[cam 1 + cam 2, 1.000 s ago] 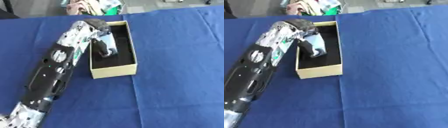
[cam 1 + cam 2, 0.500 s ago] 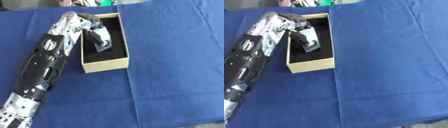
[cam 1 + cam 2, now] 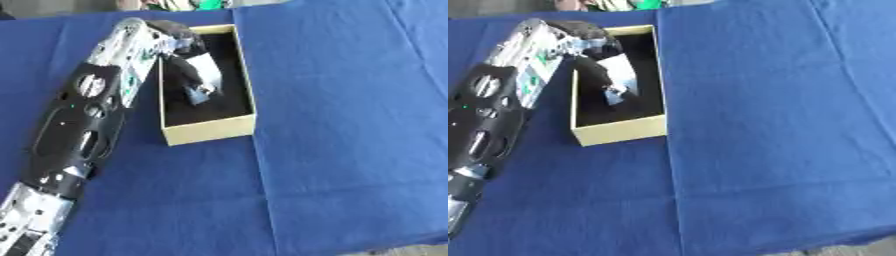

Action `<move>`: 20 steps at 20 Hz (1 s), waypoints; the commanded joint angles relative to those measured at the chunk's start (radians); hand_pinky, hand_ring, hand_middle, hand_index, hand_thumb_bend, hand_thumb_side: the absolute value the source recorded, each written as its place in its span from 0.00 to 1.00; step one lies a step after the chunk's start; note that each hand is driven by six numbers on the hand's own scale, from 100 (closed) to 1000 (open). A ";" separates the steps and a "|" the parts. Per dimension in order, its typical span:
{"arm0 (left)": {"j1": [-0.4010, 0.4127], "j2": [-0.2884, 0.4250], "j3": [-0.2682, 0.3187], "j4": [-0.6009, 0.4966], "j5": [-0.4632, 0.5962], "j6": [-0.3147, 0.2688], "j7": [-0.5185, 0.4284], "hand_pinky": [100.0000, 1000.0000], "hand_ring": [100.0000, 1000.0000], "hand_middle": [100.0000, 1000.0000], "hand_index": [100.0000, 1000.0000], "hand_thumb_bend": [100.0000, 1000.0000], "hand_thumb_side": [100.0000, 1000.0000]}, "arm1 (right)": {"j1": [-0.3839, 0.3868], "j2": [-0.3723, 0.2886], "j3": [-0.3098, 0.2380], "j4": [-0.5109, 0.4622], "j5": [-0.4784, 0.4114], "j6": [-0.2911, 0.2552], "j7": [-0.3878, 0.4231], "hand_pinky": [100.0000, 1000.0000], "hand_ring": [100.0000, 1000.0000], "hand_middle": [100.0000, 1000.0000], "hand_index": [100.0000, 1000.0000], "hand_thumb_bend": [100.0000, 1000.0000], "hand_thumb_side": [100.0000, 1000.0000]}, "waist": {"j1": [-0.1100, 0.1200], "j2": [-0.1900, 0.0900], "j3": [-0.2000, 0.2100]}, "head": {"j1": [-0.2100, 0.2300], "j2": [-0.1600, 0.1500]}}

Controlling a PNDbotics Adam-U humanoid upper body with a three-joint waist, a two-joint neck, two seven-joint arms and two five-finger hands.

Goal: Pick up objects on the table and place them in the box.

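An open rectangular cardboard box (image 3: 210,132), pale yellow outside and lined in black, lies on the desk (image 3: 350,125), which is covered by a dark blue cloth with a crease running down it just right of the box. The robot's left arm (image 3: 83,125), black with silver joints, comes up from the lower left corner and slants up to the far left corner of the box, leaving blue cloth in view beside the left wall. At the far left corner of the box the wrist bends over the rim, and the left hand (image 3: 194,75) reaches down into the box, its fingers pointing toward the near wall. A small light-coloured thing (image 3: 203,92) shows at the fingertips over the black lining, about midway along the box; what it is cannot be made out, and I cannot tell whether the fingers close round it or merely hang above it. The hand hides much of the far half of the lining. Beyond the far end of the box, at the desk's edge, sit blurred green and white shapes (image 3: 179,4).
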 commanded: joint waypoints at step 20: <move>0.084 0.272 0.156 -0.776 0.750 0.338 0.909 0.59 0.64 0.66 0.75 0.00 0.77 | 0.028 -0.051 -0.047 -0.011 0.002 -0.036 -0.062 0.67 0.74 0.67 0.75 0.00 0.90 | -0.002 -0.012 0.064 | 0.001 0.003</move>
